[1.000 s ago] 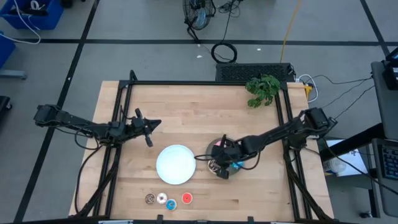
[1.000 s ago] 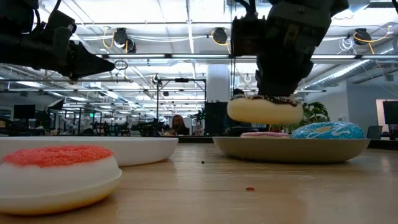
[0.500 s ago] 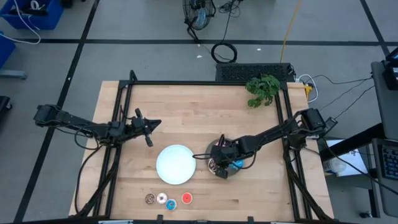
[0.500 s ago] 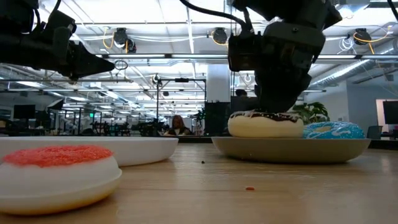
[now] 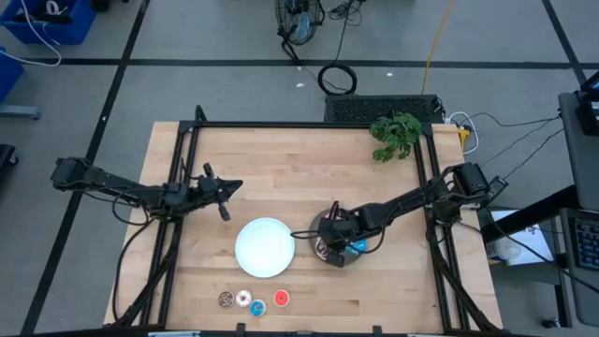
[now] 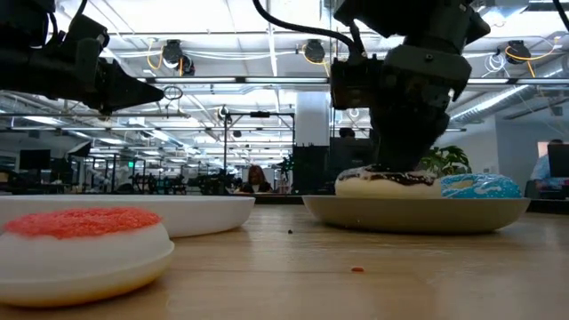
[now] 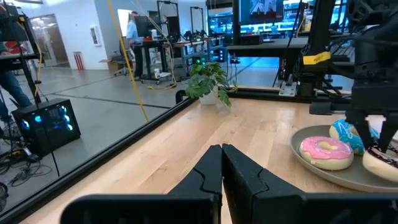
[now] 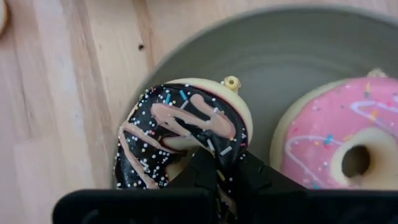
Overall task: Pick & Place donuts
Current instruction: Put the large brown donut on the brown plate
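Observation:
My right gripper (image 8: 217,169) is shut on the sprinkled chocolate donut (image 8: 180,124), down in the grey plate (image 8: 280,68) right of the table's middle. In the low view the donut (image 6: 388,181) shows just above the plate's rim (image 6: 418,215). A pink donut (image 8: 342,149) and a blue donut (image 6: 480,186) lie flat in the same plate. Several mini donuts, among them a red one (image 5: 281,299), lie near the front edge. My left gripper (image 5: 236,185) hangs shut and level over the table's left side, touching nothing. My right gripper pinches the chocolate donut's ring (image 8: 214,149) between its two fingers, on the side of the ring nearest the wrist. The fingers come slanting down from the table's right. The donut sits low in the grey plate, its underside hidden by the rim.
A round white plate (image 5: 265,247) stands left of the grey plate, close to it. A green plant (image 5: 395,136) sits at the far right corner. The black frame rails (image 5: 178,187) run along the table's left and right sides.
My right gripper has gone down with the chocolate donut, still shut on it. The donut hung clear above the grey plate's rim a second ago and now sits low inside the plate, beside the pink and blue donuts.

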Robot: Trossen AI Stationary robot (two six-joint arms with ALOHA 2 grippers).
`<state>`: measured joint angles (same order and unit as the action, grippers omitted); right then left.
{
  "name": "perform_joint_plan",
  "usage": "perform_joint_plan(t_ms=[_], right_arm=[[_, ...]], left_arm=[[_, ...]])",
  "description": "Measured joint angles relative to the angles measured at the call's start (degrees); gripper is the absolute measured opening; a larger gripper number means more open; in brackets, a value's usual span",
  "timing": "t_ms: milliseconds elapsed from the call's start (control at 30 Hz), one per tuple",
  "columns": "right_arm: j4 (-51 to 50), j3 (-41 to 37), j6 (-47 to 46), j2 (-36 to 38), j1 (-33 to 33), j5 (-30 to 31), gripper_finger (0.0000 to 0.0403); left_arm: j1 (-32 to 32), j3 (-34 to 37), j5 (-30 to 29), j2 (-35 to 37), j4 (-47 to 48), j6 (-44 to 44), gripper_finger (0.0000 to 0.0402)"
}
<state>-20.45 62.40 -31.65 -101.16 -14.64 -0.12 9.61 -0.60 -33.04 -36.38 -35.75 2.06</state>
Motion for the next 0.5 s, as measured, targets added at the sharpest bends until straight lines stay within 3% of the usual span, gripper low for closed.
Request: perform_joint_plan(t_ms=[200, 500], right_arm=[[2.1, -2.7, 2.2, 0.0, 0.0, 0.0, 0.0022], [3.9, -3.5, 2.5, 0.5, 0.0, -0.3, 0.0095]], left_arm=[[0.0, 0.0, 0.0, 0.0, 0.0, 0.0, 0.0017], [0.0, 0.0, 0.0, 0.0, 0.0, 0.0, 0.0017]])
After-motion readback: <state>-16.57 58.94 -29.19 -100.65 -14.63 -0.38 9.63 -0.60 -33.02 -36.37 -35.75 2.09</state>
